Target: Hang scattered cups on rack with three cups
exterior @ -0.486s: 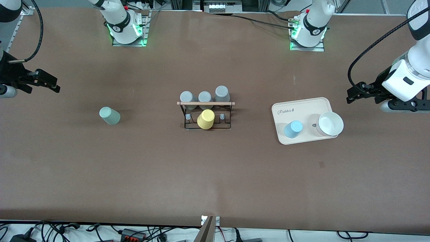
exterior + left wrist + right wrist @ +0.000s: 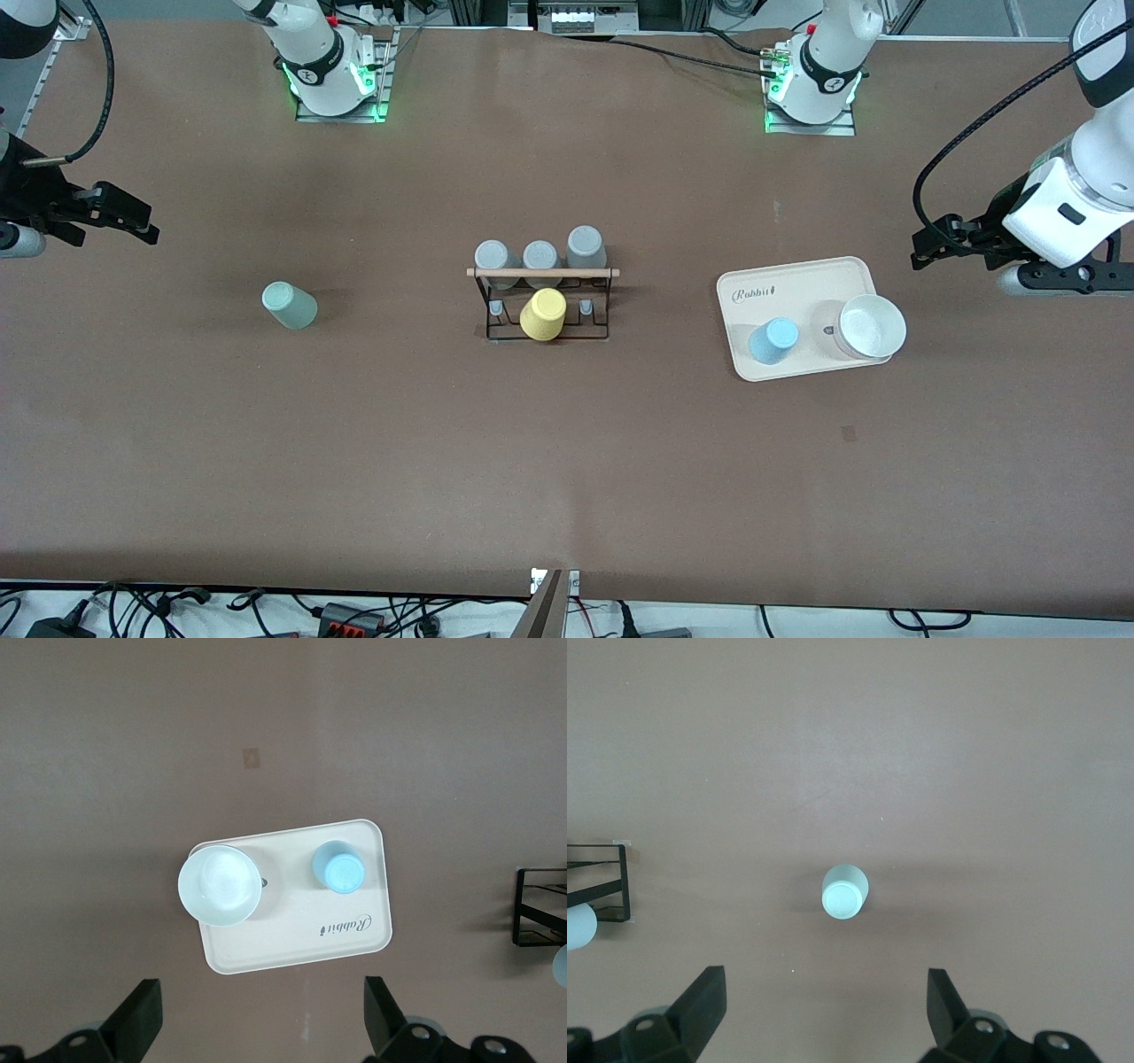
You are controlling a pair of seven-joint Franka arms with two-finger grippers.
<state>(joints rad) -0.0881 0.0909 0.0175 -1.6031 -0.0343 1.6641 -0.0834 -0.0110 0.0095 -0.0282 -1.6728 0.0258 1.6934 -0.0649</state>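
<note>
My left gripper [image 2: 926,248] hung spread and empty above bare table beside the cream tray [image 2: 819,279] holding the light blue plastic tumbler [image 2: 773,340]; my right gripper [image 2: 133,221] (equally spread) waited near the mint tumbler [image 2: 289,305]. Clipping the neighbouring white bowl [image 2: 872,326] could topple the blue one.

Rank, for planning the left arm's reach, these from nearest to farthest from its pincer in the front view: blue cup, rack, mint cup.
From the left pincer:
1. Blue cup, on the tray.
2. Rack, mid-table.
3. Mint cup, toward the right arm's end.
</note>
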